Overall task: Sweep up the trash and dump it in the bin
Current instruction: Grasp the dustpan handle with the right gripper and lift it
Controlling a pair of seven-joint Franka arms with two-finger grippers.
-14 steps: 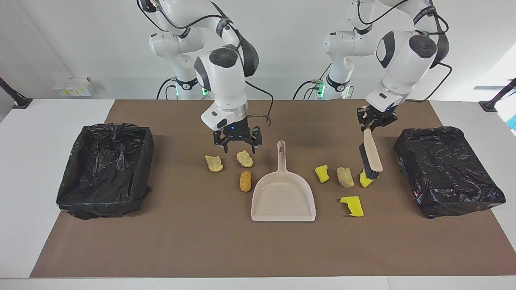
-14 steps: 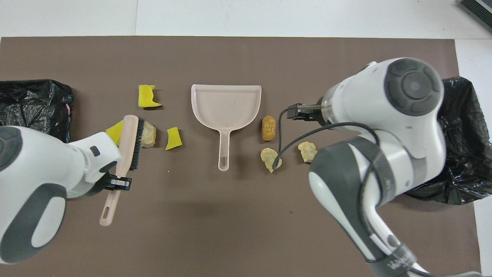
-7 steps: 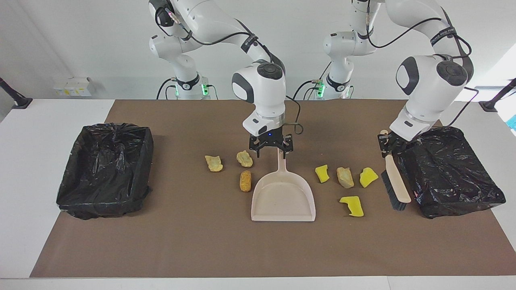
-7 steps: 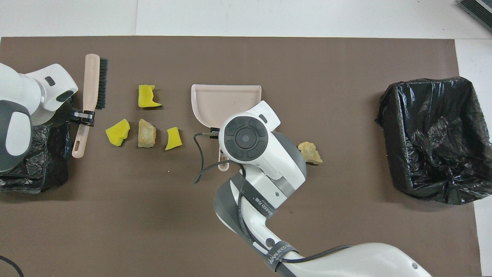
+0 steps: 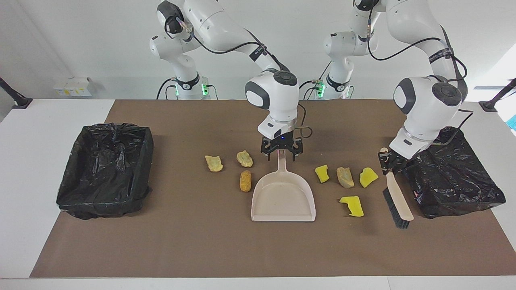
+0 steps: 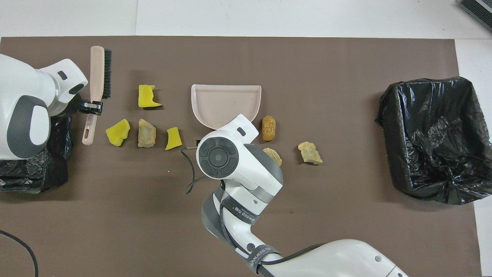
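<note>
Covering the white table [image 5: 48, 121], a brown mat [image 5: 201, 241]; left end effector [image 5: 389, 163] grips the brush [image 5: 397, 199], right end effector [image 5: 281, 152] unclear.

We see the right gripper [image 5: 281, 152] at the handle of the dustpan [image 5: 283, 196], which lies mid-table. Three bread lumps [image 5: 240, 168] sit beside it toward the right arm's end, near a lined bin [image 5: 105, 169]. Toward the left arm's end lie three sponge pieces [image 5: 350, 187] and one lump [image 5: 345, 177], then the brush [image 5: 396, 196] under the left gripper [image 5: 388, 160], beside another bin [image 5: 447, 171].
</note>
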